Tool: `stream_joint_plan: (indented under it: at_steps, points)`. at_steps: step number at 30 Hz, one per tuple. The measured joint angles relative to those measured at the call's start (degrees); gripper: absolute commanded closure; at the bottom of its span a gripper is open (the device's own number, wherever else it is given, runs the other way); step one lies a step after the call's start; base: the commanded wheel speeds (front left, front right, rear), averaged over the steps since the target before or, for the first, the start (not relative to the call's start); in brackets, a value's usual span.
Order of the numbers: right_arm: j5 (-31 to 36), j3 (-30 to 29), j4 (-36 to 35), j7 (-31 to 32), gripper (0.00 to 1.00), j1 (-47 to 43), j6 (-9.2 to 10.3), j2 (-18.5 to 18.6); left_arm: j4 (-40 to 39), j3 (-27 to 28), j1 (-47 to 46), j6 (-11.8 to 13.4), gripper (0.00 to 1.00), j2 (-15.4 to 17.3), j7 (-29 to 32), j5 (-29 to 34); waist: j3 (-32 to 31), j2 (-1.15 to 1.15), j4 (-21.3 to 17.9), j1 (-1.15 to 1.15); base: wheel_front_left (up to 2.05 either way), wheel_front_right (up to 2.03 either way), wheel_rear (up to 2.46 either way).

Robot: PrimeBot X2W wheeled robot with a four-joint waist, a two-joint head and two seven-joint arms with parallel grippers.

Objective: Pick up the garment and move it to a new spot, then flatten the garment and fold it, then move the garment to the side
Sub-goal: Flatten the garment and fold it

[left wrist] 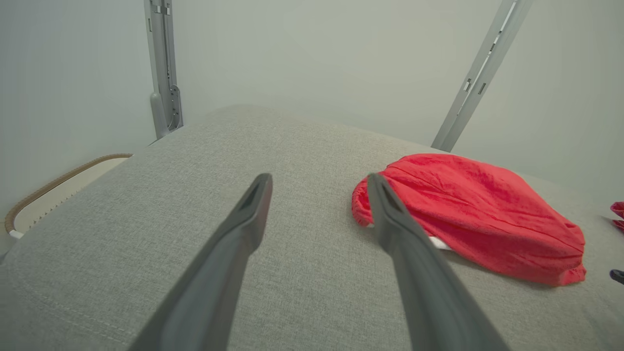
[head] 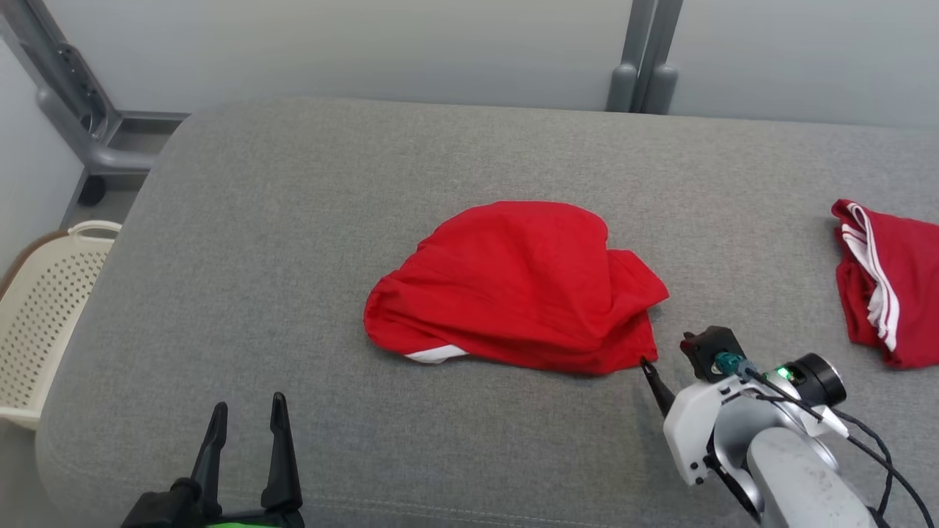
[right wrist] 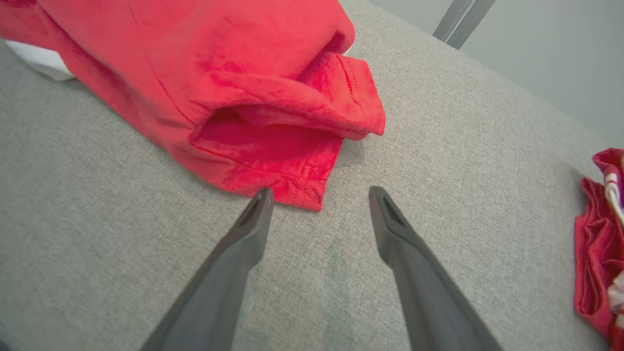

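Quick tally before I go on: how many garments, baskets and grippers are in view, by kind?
Garments: 2, the crumpled red garment mid-surface and the striped red garment at the right edge.
Baskets: 1, the cream basket off the left side.
Grippers: 2, the left gripper and the right gripper, both open and empty.
Total: 5.

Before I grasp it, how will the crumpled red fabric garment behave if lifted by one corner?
Probably floppy: the crumpled red fabric garment lies in soft folds, so it should sag and unfurl. Likely light, since its hemmed edge looks thin beside the open right end effector. It may drag on the textured grey cushion.
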State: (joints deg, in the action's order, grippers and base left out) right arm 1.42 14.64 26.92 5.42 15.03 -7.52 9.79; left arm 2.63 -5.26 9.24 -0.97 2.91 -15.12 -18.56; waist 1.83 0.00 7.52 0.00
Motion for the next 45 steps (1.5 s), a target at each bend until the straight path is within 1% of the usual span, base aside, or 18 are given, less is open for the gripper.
stream_joint_plan:
  at_steps: [6, 12, 13, 14, 20, 24, 28, 33, 38, 42, 45]
  points:
    - [0.47, 3.93, 7.47, -0.24, 0.00, 5.73, 0.00, 1.40, 0.34, -0.79, -1.66, -0.30, 0.00, 0.00, 0.00, -0.49, 2.67, 0.00, 2.17, 0.00, 0.00, 0.00, 0.00]
    - [-1.70, 8.64, 12.58, -1.34, 0.01, 8.90, 0.00, 1.76, 0.49, -1.53, -2.82, -0.20, 0.00, 0.00, 0.00, -1.40, 4.91, 0.00, 4.15, 0.00, 0.00, 0.00, 0.00]
    - [-2.13, 8.94, 13.21, -1.51, 0.25, 9.26, 0.00, 1.76, 0.46, -1.55, -2.90, -0.10, 0.00, 0.00, 0.00, -1.54, 5.18, 0.00, 4.42, 0.00, 0.00, 0.00, 0.00]
    - [-2.79, 9.40, 14.14, -1.87, 1.00, 9.79, 0.00, 1.71, 0.47, -1.56, -2.92, -0.02, 0.00, 0.00, 0.00, -1.65, 5.61, 0.00, 4.85, 0.00, 0.00, 0.00, 0.00]
    - [-5.59, 8.82, 13.50, -4.07, 1.00, 9.83, -0.02, 1.37, 0.58, -1.45, -2.94, 0.22, 0.00, 0.00, 0.00, -1.67, 5.54, 0.00, 5.15, 0.00, 0.00, 0.00, 0.00]
    - [-8.64, 7.94, 8.38, -4.03, 1.00, 7.82, -0.02, 2.03, 0.80, -1.35, -2.88, 0.45, 0.00, 0.00, 0.00, -1.66, 4.66, 0.00, 5.00, 0.00, 0.00, 0.00, 0.00]
    - [-12.16, 7.47, -0.68, -0.46, 1.00, 3.87, -0.02, 4.00, 0.78, -1.12, -2.71, 0.51, 0.00, 0.00, 0.00, -1.62, 3.83, 0.00, 4.45, 0.00, 0.00, 0.00, 0.00]
    - [-15.60, 3.96, -15.17, 6.97, 1.00, -2.28, -0.01, 7.00, 0.77, -0.56, -1.91, 0.55, 0.00, 0.00, 0.00, -1.47, 2.95, 0.00, 3.41, 0.00, 0.00, 0.00, 0.00]
    - [-18.91, -0.92, -28.67, 13.36, 1.00, -6.37, -0.01, 7.47, 0.87, 0.00, -1.59, 0.45, 0.00, -0.01, 0.00, -1.44, 2.29, 0.00, 2.30, 0.00, 0.00, 0.00, 0.00]
    - [-20.76, -3.61, -35.72, 16.57, 1.00, -6.59, 0.01, 7.35, 1.16, 0.02, -1.60, 0.10, 0.00, -0.01, 0.00, -1.19, 2.00, 0.00, 1.95, 0.00, 0.00, 0.00, 0.00]
    - [-21.97, -5.33, -38.71, 18.55, 1.00, -5.75, 0.01, 7.04, 1.35, -0.04, -1.62, -0.05, 0.00, -0.01, 0.00, -0.99, 1.82, 0.00, 2.11, 0.00, 0.00, 0.00, 0.00]
